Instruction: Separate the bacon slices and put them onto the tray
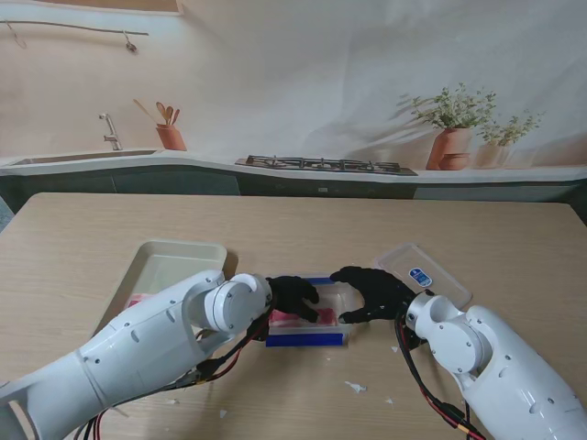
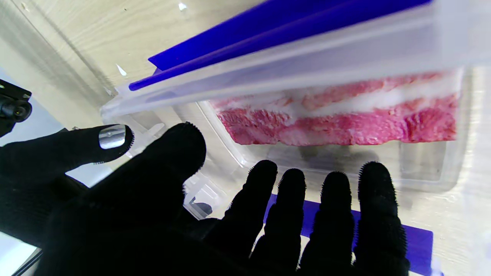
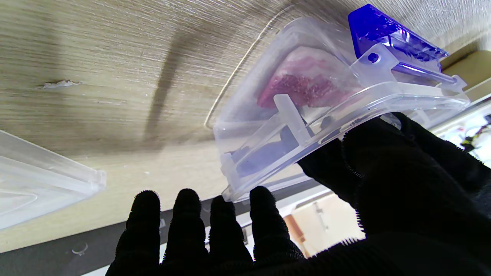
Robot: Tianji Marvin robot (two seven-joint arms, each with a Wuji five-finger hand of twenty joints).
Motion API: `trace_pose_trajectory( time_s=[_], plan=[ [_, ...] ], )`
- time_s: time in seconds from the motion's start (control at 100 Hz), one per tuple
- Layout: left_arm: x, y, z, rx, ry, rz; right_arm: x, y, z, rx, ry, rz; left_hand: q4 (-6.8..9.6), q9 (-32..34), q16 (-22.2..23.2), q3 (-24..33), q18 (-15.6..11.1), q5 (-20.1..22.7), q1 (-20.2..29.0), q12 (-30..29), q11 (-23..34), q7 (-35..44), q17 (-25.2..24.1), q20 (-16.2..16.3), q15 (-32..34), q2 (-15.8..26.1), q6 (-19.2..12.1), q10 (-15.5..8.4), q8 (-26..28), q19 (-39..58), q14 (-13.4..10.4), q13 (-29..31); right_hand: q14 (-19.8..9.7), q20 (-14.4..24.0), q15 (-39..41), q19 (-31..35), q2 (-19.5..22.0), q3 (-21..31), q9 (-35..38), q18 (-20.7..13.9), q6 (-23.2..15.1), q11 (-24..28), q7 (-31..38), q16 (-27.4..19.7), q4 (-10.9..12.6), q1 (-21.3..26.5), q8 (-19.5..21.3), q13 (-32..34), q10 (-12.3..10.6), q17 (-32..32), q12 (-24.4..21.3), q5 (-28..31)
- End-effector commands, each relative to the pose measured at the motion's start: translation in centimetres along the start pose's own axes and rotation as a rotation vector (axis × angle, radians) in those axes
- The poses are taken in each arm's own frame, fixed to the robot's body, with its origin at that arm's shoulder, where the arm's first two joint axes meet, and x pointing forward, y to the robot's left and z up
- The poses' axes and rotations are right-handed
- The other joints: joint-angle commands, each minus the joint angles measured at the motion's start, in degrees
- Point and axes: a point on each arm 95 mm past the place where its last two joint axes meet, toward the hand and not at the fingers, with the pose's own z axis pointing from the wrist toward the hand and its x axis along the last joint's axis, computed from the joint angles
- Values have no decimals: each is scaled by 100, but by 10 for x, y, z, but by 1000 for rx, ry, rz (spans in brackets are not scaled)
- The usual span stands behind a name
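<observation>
Bacon slices [image 1: 303, 318] lie in a clear, blue-latched container [image 1: 341, 298] on the bench [image 1: 293, 229], right of the tray [image 1: 174, 252]. Right robot hand [image 1: 371, 291] grips the container's edge; left robot hand [image 1: 295, 295] hovers, fingers spread, holding nothing.

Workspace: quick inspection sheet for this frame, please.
Surface: wooden table, small white scraps near me.
Job's things: clear box with blue clips holding bacon; tray at left with something pink on it.
Clutter: loose clear lid at right.
Grippers: left hand open over the box; right hand at the box's end, grip unclear.
Cables: wires along both arms.
Surroundings: kitchen backdrop.
</observation>
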Motion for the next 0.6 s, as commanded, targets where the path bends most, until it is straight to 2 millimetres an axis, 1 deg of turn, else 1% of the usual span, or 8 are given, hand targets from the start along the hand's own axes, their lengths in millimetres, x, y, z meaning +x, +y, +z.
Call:
trace_pose_trajectory(
  time_s=[0.0, 0.09, 0.2, 0.31, 0.47, 0.59],
  plan=[
    [0, 3, 3, -33, -14, -10, 4, -6, 1, 20, 10, 6, -67, 70, -15, -111, -62, -129, -143, -21, 114, -61, -76, 123, 41, 154, 93, 149, -48, 261, 159, 153, -216, 138, 55, 76, -39, 69, 17, -10, -8, 116, -64, 60, -47, -8, -47, -149, -231, 9, 39, -72],
    [0, 4, 4, -46, -24, -28, 4, -6, 1, 21, 9, 7, -62, 258, 130, -165, -20, -136, -130, 58, 260, -56, -141, 150, 154, 165, 70, 107, -51, 310, 174, 338, -217, 139, 55, 77, -33, 71, 17, -8, 0, 114, -65, 60, -48, -11, -47, -153, -234, 10, 38, -75],
    [1, 5, 3, -54, -31, -51, 4, -6, 1, 22, 9, 7, -49, 565, 642, -122, 24, -133, -96, 392, 800, -20, -347, 150, 535, 57, 45, -54, -40, 313, 112, 665, -215, 139, 54, 77, -29, 73, 20, -12, -3, 115, -66, 60, -48, -6, -47, -153, -236, 9, 38, -76],
    [2, 3, 2, -49, -31, -34, 4, -6, 1, 21, 9, 7, -53, 688, 1203, -18, 18, -196, -120, 1038, 1358, 29, -586, 69, 978, -89, 14, -267, -13, 210, 7, 850, -216, 140, 54, 78, -37, 71, 19, -13, -7, 117, -65, 59, -48, -2, -46, -151, -234, 9, 39, -73],
    [4, 3, 1, -47, -32, -22, 4, -6, 1, 22, 9, 6, -63, 893, 1644, 136, 7, -157, -122, 1879, 1862, 115, -837, -42, 1458, -293, 38, -480, 29, 39, -77, 1031, -215, 140, 55, 77, -33, 74, 19, -13, -4, 118, -66, 60, -48, 3, -45, -150, -235, 4, 39, -75],
    [4, 2, 2, -44, -32, -21, 4, -6, 1, 21, 9, 6, -83, 1021, 1934, 293, -6, -87, -95, 2571, 2326, 183, -873, -88, 1842, -406, 34, -649, 64, -22, -146, 1098, -216, 140, 57, 78, -28, 73, 16, -13, -4, 115, -65, 61, -48, 1, -45, -151, -236, 6, 38, -73]
  ],
)
